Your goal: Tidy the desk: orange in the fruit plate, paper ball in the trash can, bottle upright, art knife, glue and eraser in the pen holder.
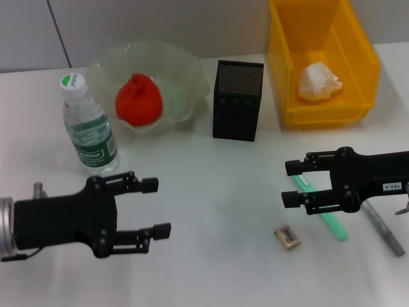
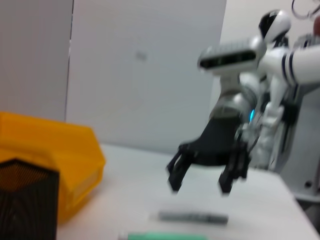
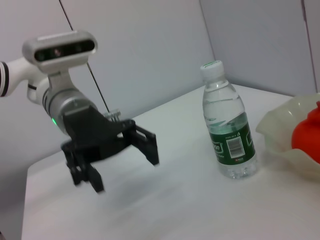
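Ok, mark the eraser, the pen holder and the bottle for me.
eraser (image 1: 288, 236), head view, middle of its labelled top face.
pen holder (image 1: 237, 109), head view, front mesh wall.
bottle (image 3: 229, 131), right wrist view, on the green label.

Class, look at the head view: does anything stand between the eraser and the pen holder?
Nothing visible does. The eraser lies on bare table in front of the pen holder; the right tool hovers open off to the side.
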